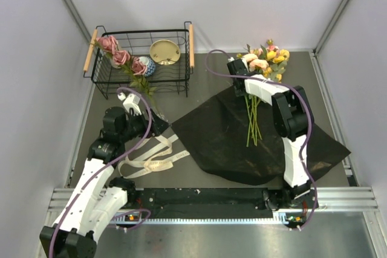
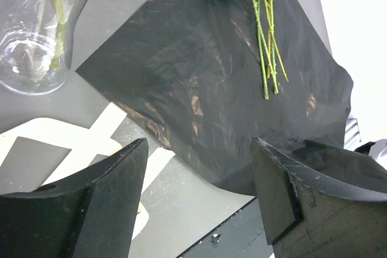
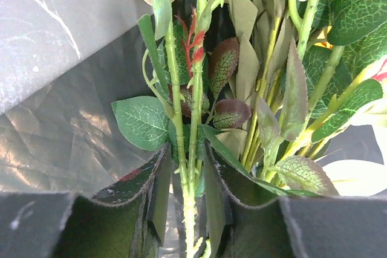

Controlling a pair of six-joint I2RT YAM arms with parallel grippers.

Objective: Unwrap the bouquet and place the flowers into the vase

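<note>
The black wrapping paper point(image 1: 242, 143) lies unfolded flat on the table. My right gripper point(image 1: 247, 86) is shut on the flowers point(image 1: 266, 61), a bunch of pink, peach and yellow blooms. Their green stems point(image 2: 266, 46) trail over the paper. In the right wrist view two stems point(image 3: 187, 119) run between the fingers of my right gripper point(image 3: 187, 155). The clear glass vase point(image 2: 30, 34) stands at the paper's left corner with a stem in it. Pink roses point(image 1: 121, 57) lean from it over the basket. My left gripper point(image 2: 199, 179) hangs open and empty beside the vase.
The cream ribbon point(image 1: 151, 158) lies loose on the table left of the paper. At the back left, a black wire basket point(image 1: 181, 86) holds a blue-patterned bowl point(image 1: 148, 64) and a beige cup point(image 1: 164, 51). White walls close in both sides.
</note>
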